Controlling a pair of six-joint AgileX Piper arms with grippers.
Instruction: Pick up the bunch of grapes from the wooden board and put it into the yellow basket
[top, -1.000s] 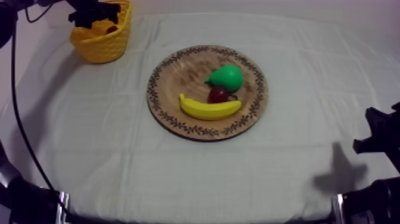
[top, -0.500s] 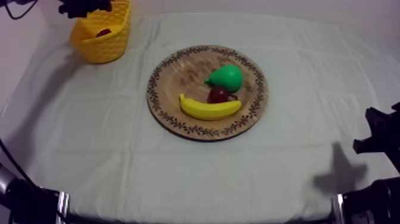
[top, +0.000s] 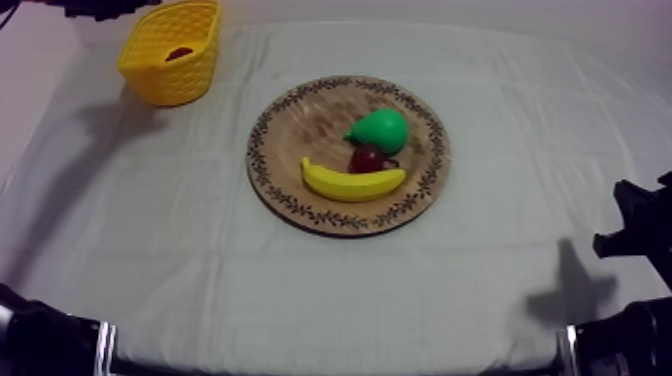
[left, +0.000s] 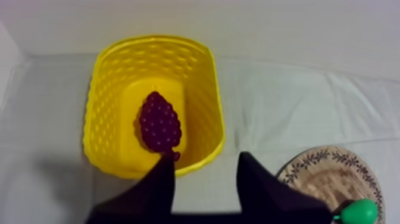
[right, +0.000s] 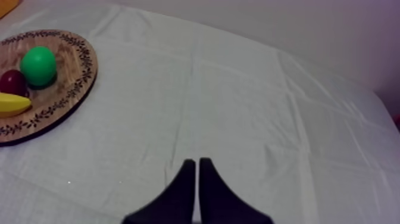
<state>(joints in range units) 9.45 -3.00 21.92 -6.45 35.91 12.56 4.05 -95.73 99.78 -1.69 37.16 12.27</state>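
Note:
The purple bunch of grapes (left: 159, 122) lies on the floor of the yellow basket (left: 205, 101), free of any finger. My left gripper (left: 206, 165) hangs open above the basket's near rim with nothing between its fingers. In the top view the basket (top: 170, 85) stands at the far left with the grapes (top: 180, 53) inside, and my left arm (top: 100, 6) is at the edge behind it. My right gripper (right: 197, 164) is shut on nothing, well above bare cloth to the right of the wooden board (right: 65, 83).
The round wooden board (top: 290, 120) sits mid-table and holds a green pear (top: 380, 130), a small red fruit (top: 366, 158) and a banana (top: 352, 182). My right arm (top: 635, 230) rests at the right edge.
My left gripper has lifted off the basket and drawn back toward the far left edge. The grapes stay in the basket. The right arm has not moved.

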